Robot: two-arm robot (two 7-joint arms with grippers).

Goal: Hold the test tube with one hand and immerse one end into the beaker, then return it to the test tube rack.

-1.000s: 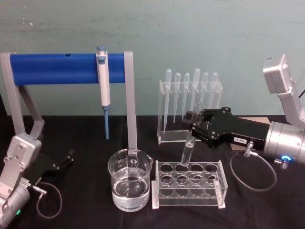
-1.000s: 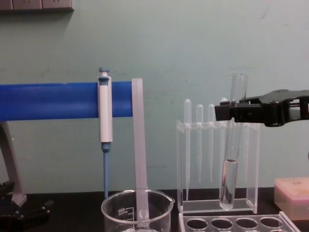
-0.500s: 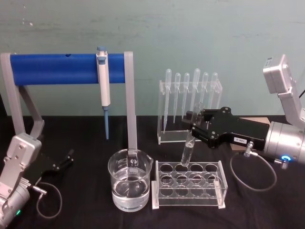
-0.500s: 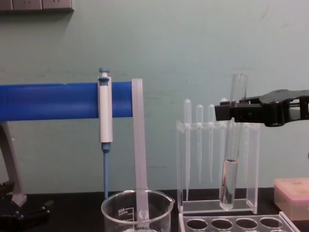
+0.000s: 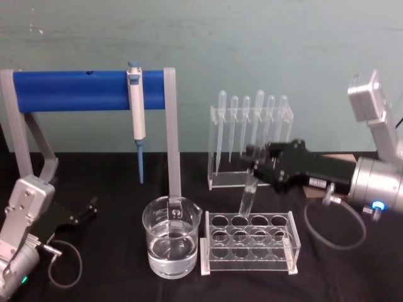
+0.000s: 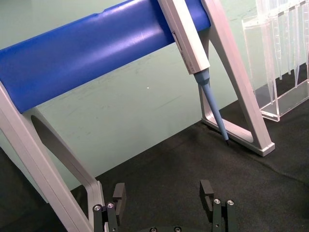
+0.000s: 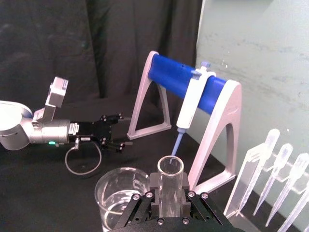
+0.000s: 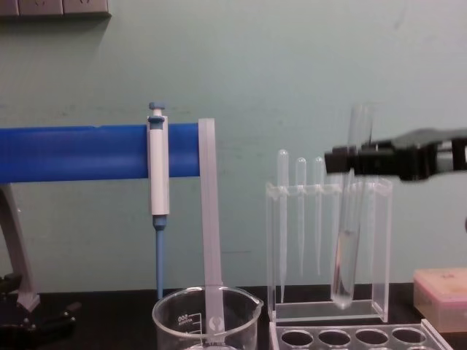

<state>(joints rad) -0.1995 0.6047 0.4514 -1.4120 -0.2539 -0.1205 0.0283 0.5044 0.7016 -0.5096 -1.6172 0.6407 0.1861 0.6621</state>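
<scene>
My right gripper point(image 5: 256, 162) is shut on the test tube point(image 5: 248, 192), a clear glass tube held near its upper part. The tube hangs tilted, open rim up. Its rounded bottom is just above the back row of the clear holed rack point(image 5: 249, 244). From the chest, the test tube point(image 8: 346, 248) hangs clear of the rack under the right gripper point(image 8: 344, 160). The right wrist view looks down on the test tube point(image 7: 170, 180) between the fingers. The beaker point(image 5: 171, 242), holding some clear liquid, stands left of the rack. My left gripper point(image 5: 87, 211) rests open at the far left.
A blue bar stand point(image 5: 88, 90) carries a blue-and-white pipettor point(image 5: 136, 110) behind the beaker. A clear rack of thin pipettes point(image 5: 252, 135) stands behind the tube. A pink box point(image 8: 441, 292) sits at the far right. The table is black cloth.
The right gripper has lifted the test tube slightly. Its bottom now hangs higher above the rack. The left arm has not moved.
</scene>
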